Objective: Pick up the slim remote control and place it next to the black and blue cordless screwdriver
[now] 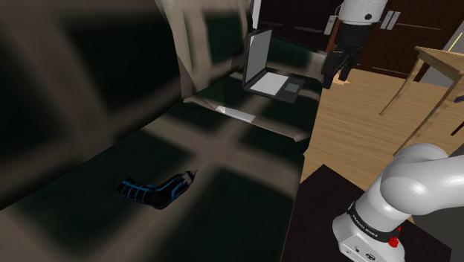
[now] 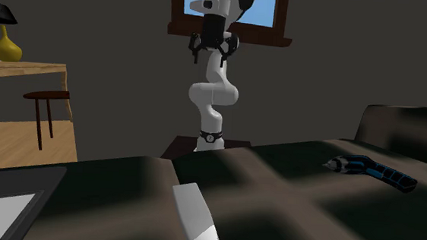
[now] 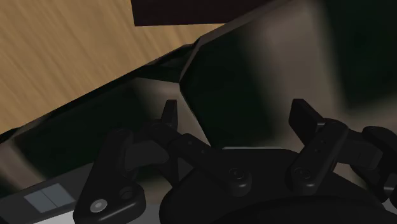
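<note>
The slim remote (image 1: 236,112) is a pale flat slab lying on the dark checked sofa seat (image 1: 223,193), just in front of the laptop; it lies close to the camera as the white remote (image 2: 196,217). The black and blue cordless screwdriver (image 1: 160,187) lies further along the seat, well apart from the remote, and is seen again as the screwdriver (image 2: 372,169). My gripper (image 1: 338,71) hangs high in the air beside the sofa's edge, open and holding nothing. The gripper (image 2: 212,48) points downward. In the wrist view the gripper (image 3: 236,121) has its fingers standing apart.
An open laptop (image 1: 271,71) sits on the seat near the sofa's arm, laptop (image 2: 9,202). A wooden table (image 1: 439,63) stands on the wood floor beyond the stand. A yellow lamp (image 2: 7,46) and a stool (image 2: 46,97) are off to the side.
</note>
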You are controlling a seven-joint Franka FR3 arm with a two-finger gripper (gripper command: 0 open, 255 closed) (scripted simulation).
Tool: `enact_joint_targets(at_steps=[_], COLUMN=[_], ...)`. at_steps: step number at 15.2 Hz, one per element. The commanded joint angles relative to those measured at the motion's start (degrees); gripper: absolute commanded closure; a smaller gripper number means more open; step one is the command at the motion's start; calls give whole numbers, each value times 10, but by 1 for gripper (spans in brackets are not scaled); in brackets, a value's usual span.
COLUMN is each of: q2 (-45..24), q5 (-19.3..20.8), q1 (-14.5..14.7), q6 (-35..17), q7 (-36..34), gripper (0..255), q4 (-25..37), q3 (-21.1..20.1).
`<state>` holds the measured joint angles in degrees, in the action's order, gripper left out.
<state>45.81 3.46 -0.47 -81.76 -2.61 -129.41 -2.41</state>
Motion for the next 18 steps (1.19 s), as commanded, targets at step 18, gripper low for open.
enact_joint_targets(at_steps=[18], q2=[-305], q5=[3], q1=[22], q6=[-262], q7=[121], gripper=[0], q4=[52], q3=[48])
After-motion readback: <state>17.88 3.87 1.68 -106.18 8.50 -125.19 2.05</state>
